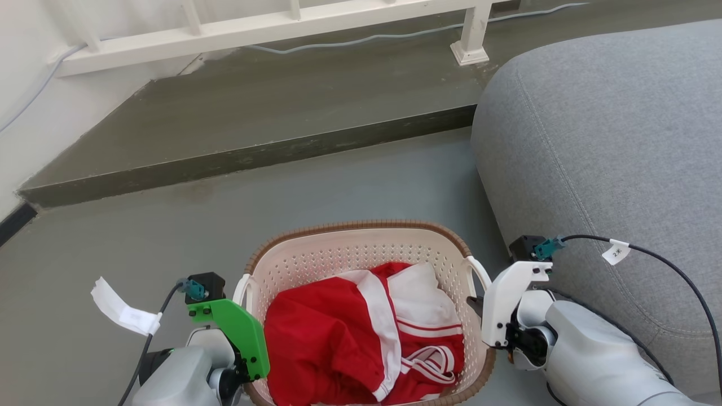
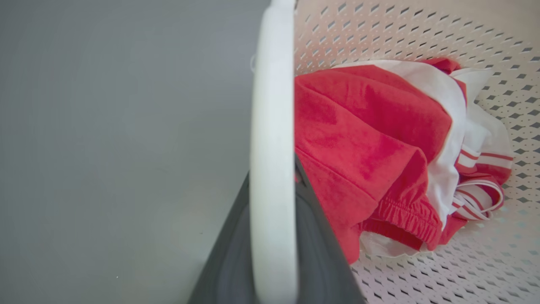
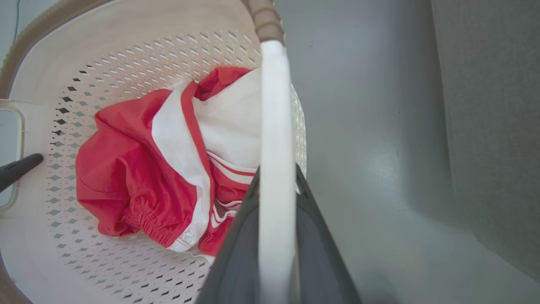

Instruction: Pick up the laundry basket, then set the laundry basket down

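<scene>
- While the laundry basket (image 1: 350,254) stands upright low in the head view, between the two arms, its brown woven-look rim (image 1: 361,224) faces up over the grey floor (image 1: 169,237); whether its base touches the floor I cannot tell.
- The left hand (image 2: 273,169) is clenched on the basket's left handle (image 2: 272,105): in the left wrist view the white bar runs between the two dark fingers (image 2: 320,236), which press against it from either side.
- The right hand (image 3: 276,171) grasps the right handle (image 3: 276,105) the same way, one dark finger on the inner side and one on the outer side of the bar.
- At the far handle in the right wrist view, a dark fingertip (image 3: 21,165) of the left hand shows against the perforated wall.
- A crumpled red-and-white garment (image 1: 350,332) lies inside the basket, covering much of the bottom and leaning toward the near wall.
- A green bracket (image 1: 237,327) sits on the left wrist just beside the basket's left side; a white bracket (image 1: 507,299) sits on the right wrist, just beside the right side.
- A grey sofa (image 1: 609,141) is on the robot's right, near the basket, with the right arm between them.
- Beyond the basket a raised step (image 1: 254,113) crosses the floor, with a white railing (image 1: 271,22) and a pale cable (image 1: 366,38) on it.
</scene>
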